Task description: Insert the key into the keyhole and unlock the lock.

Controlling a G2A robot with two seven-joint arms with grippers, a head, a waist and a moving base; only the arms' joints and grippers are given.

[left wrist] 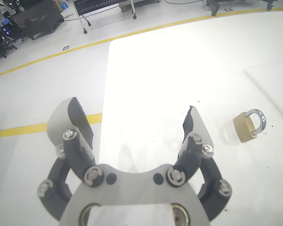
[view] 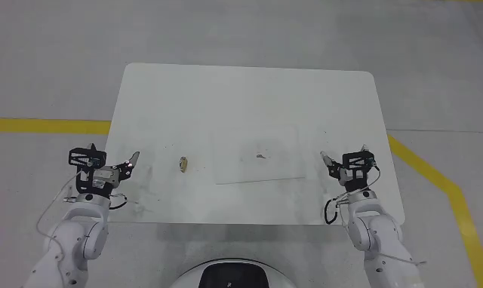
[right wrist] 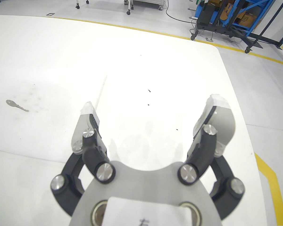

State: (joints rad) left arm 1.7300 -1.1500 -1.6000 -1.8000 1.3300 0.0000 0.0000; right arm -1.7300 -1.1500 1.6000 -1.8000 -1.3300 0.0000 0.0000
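A white table [view: 249, 84] carries a brass padlock [view: 183, 163] and, well apart, a key [view: 261, 155] on a thin clear sheet [view: 287, 171].

left end effector [left wrist: 132, 110]: jaws spread wide | right end effector [right wrist: 152, 103]: jaws spread wide | both pointing forward

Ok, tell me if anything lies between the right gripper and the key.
Nothing visible does. Only bare table separates the open right gripper from the key; the lock sits beyond the key.
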